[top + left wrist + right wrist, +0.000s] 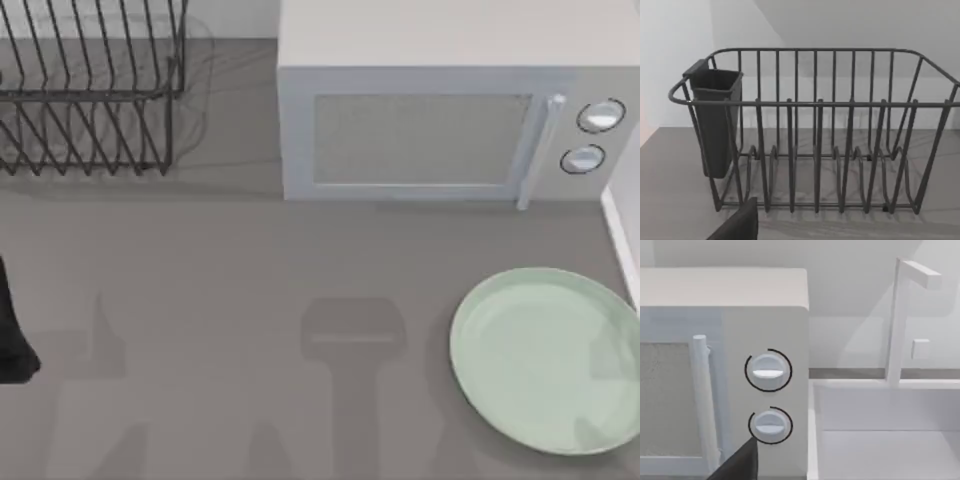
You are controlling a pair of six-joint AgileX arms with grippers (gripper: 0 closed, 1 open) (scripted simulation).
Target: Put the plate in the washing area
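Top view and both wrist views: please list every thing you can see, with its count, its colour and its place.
plate: one, pale mint green, flat on the table at the top view's right front, beside the white rim.
washing area: one, white basin with a tall white faucet, right of the microwave; its rim shows at the top view's right edge.
microwave: one, grey-white with two round knobs, at the back, right of centre.
dish rack: one, black wire, back left, with a dark cutlery cup hung on one end.
table: one, grey.
left arm: one, black, at the table's left edge.
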